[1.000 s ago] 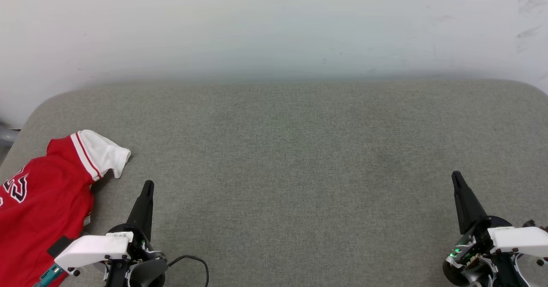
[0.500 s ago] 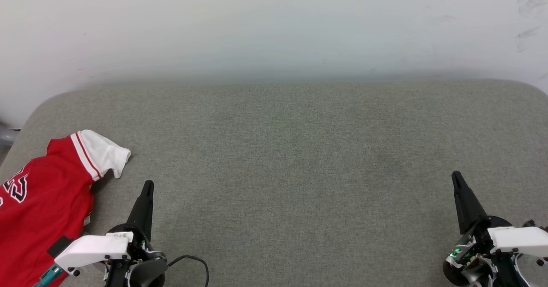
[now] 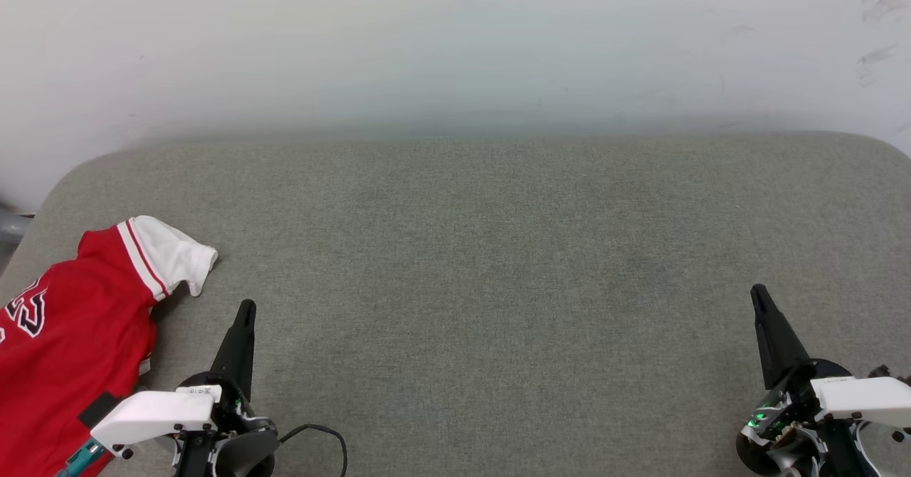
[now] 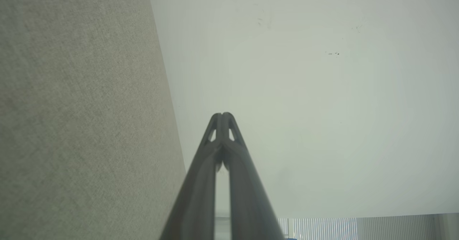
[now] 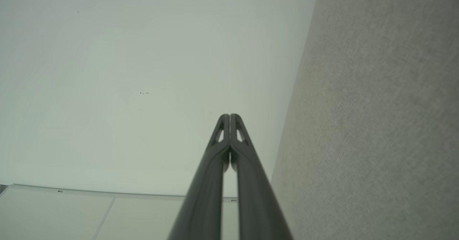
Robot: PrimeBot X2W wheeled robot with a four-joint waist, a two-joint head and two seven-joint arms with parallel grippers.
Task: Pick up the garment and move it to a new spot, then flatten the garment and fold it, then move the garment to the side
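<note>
The garment (image 3: 67, 338), a red shirt with a white sleeve and striped trim, lies unfolded at the left edge of the grey padded surface (image 3: 484, 263), partly cut off by the frame. My left gripper (image 3: 246, 307) stands shut and empty just right of it, fingers pointing away from me. My right gripper (image 3: 757, 292) is shut and empty at the far right. In the wrist views both the left gripper (image 4: 222, 115) and the right gripper (image 5: 229, 116) show fingertips pressed together against a pale wall.
A white wall (image 3: 455, 43) rises behind the grey surface. A black cable (image 3: 320, 434) loops by my left wrist. The surface's rounded corners curve off at the far left and far right.
</note>
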